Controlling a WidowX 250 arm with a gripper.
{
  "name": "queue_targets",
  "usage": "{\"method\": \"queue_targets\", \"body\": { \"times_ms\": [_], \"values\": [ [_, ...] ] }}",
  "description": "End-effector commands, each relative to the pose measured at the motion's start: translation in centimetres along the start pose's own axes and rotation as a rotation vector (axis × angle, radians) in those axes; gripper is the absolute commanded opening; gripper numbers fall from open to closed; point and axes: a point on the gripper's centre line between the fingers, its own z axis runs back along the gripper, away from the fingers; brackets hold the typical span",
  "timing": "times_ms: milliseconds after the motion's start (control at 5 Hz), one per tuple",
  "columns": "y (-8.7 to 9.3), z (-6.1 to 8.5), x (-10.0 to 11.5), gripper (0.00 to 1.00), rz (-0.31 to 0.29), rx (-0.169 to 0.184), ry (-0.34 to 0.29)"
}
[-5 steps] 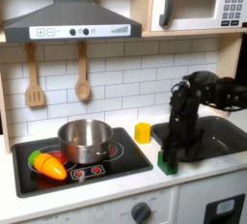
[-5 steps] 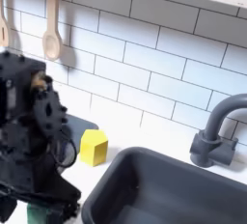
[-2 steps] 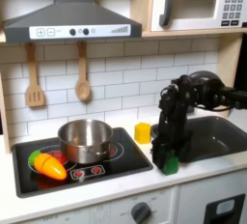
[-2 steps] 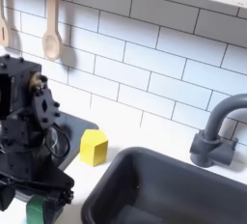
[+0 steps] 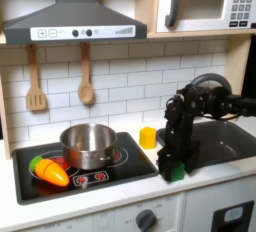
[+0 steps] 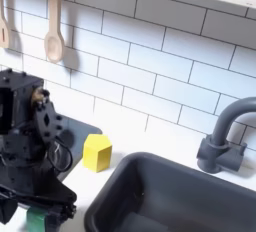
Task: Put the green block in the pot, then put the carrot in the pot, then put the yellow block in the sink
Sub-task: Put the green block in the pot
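The gripper [image 5: 173, 163] seems closed on the green block [image 5: 176, 170]

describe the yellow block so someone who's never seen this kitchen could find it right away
Start at the black stovetop and go to its back corner on the first exterior view's right, toward the sink. The yellow block stands there on the white counter by the tiled wall, just behind the gripper. It is the one small plain yellow piece; the carrot is longer, orange, and green-tipped.
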Motion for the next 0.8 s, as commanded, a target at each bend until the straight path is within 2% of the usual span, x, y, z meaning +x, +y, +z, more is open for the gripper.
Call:
{"method": "queue_targets", "body": {
  "times_ms": [0,400,600],
  "values": [
    [-0.4,-1.6,-0.4,1.0,-0.031,-0.039,0.019],
    [0.9,-1.8,2.1,1.0,0.005,-0.029,-0.017],
    [1.0,-1.8,2.7,1.0,0.001,-0.038,-0.022]
  ]
}}
